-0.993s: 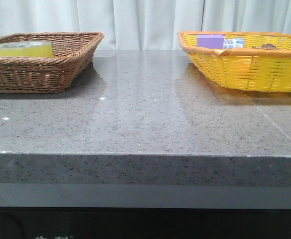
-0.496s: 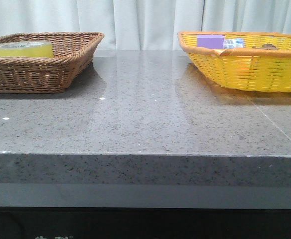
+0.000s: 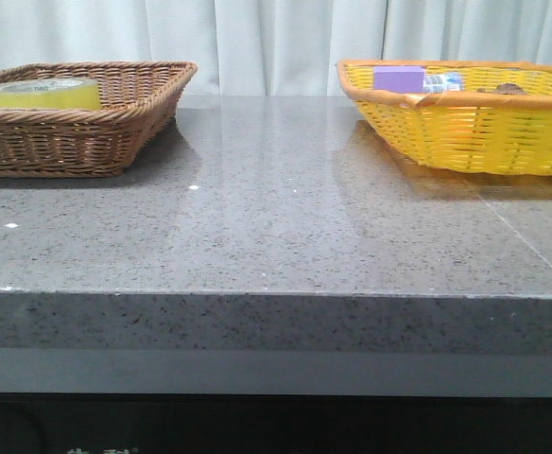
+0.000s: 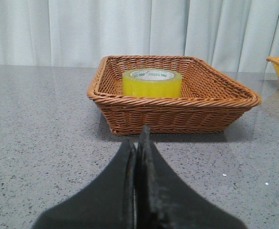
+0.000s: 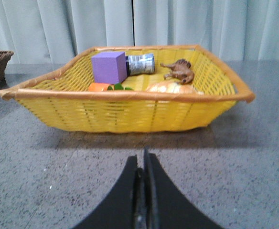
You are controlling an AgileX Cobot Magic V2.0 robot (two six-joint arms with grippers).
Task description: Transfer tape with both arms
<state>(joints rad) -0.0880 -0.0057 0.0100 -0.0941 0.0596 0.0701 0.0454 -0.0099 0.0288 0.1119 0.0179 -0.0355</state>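
The tape (image 3: 42, 93), a wide yellow translucent roll with a pale core, lies flat inside a brown wicker basket (image 3: 115, 132) at the table's far left. The left wrist view shows the tape (image 4: 152, 82) in that basket (image 4: 177, 112), well beyond my left gripper (image 4: 137, 143), which is shut on nothing above the grey stone top. My right gripper (image 5: 143, 160) is shut and empty too, in front of a yellow basket (image 5: 130, 112). Neither arm appears in the front view.
The yellow basket (image 3: 465, 132) at the far right holds a purple box (image 5: 109, 67), a small can (image 5: 140, 63), a brown figure (image 5: 179, 70) and other small items. The grey speckled table (image 3: 285, 218) ends at a front edge (image 3: 276, 295).
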